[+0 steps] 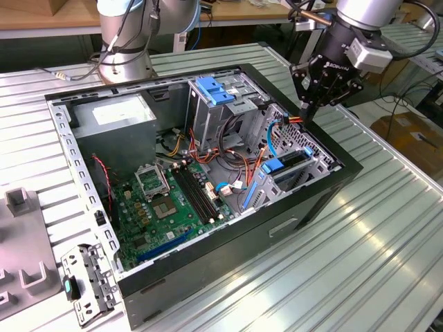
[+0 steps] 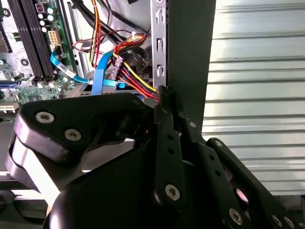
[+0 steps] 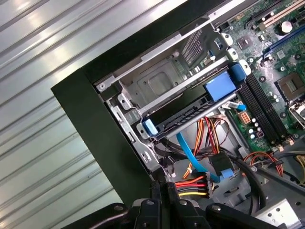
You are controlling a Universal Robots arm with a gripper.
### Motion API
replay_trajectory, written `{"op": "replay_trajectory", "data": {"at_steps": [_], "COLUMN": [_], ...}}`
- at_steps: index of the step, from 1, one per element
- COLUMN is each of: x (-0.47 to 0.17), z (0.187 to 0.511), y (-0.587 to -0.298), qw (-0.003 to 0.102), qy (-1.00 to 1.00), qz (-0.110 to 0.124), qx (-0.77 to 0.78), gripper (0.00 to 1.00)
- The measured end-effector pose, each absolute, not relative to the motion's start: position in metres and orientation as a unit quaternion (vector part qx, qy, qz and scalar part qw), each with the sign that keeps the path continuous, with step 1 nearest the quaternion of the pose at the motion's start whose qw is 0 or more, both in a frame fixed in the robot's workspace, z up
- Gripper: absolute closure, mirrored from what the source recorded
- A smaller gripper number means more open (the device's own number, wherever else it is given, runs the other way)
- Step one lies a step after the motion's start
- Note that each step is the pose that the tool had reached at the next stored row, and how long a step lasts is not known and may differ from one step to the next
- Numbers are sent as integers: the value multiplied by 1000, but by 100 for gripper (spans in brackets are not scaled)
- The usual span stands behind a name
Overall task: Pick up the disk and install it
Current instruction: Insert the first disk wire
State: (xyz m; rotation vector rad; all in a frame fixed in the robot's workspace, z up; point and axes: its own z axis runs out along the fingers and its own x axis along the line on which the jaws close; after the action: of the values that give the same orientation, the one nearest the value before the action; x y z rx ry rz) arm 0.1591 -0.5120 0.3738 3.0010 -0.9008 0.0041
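Observation:
My gripper (image 1: 304,115) hangs shut on a power-cable connector over the open computer case's (image 1: 315,200) wall, on the exterior view's right. In both wrist views its fingertips (image 2: 164,91) (image 3: 162,184) come together at the end of a bundle of red, yellow and black power cables (image 3: 193,185). In the low grey drive cage (image 3: 162,78) under a blue latch (image 3: 219,86), a flat dark unit with a blue plastic end (image 3: 149,128) lies edge-on. It looks like the disk (image 1: 296,159); its label is hidden.
Inside the case are a green motherboard (image 1: 166,200), a grey power-supply box (image 1: 114,117), a taller cage with a blue latch (image 1: 214,90) and a blue data cable (image 3: 187,150). A grey fixture (image 1: 21,235) and a loose bracket (image 1: 86,283) lie on the ribbed metal table (image 1: 360,263).

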Motion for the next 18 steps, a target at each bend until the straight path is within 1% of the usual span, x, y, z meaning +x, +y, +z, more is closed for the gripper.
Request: {"op": "replay_trajectory", "data": {"at_steps": [7,18], "x": [149,149], "z": [374,372], "y": [-512,-512], "qw": [4,4], "qy": [-309,-406], "qz": [1,1], "qx": [951,914], "gripper": [83,83]}}
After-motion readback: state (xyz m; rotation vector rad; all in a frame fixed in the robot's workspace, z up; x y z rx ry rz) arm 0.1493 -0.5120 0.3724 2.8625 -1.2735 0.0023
